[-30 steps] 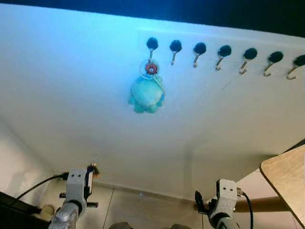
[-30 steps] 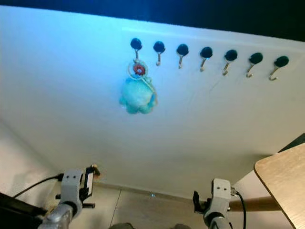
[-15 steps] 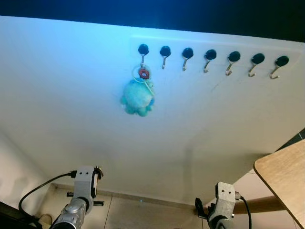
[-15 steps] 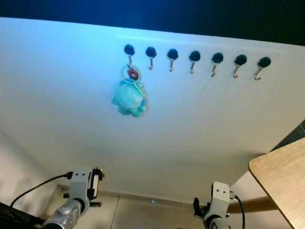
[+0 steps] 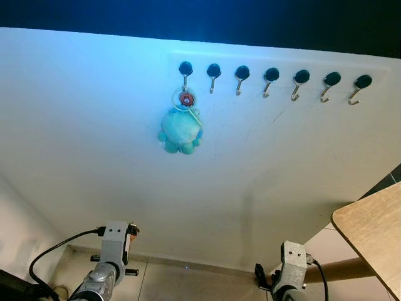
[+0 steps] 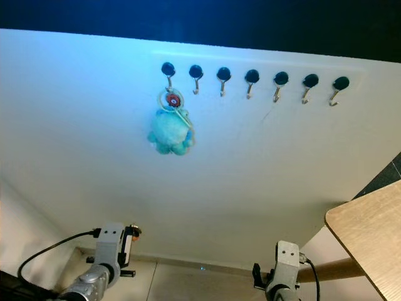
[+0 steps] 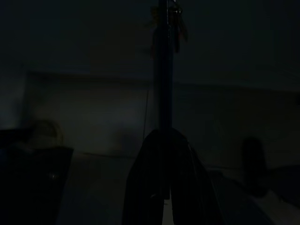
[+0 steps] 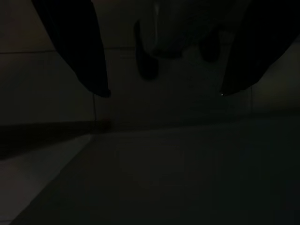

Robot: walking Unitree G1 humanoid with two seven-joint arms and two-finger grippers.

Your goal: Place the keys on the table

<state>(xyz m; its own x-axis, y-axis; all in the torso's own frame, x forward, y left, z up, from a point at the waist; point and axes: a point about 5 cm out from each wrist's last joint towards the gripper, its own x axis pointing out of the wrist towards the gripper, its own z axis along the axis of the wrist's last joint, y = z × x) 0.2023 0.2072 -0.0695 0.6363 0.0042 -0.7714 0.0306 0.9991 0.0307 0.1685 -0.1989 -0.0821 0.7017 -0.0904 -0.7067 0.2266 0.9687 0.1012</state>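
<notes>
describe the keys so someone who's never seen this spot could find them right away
Look at the white wall ahead, where a row of seven black-knobbed hooks runs across the upper part. The keys are held in the left gripper. The hook farthest to the left carries a fluffy turquoise toy under a ring with a red centre; the other six hooks are bare.

a home entryway: 7 wall hooks [image 5: 270, 80] on a white wall [image 5: 94, 138], tiled floor [image 5: 188, 285], wooden table [image 5: 373, 232].
</notes>
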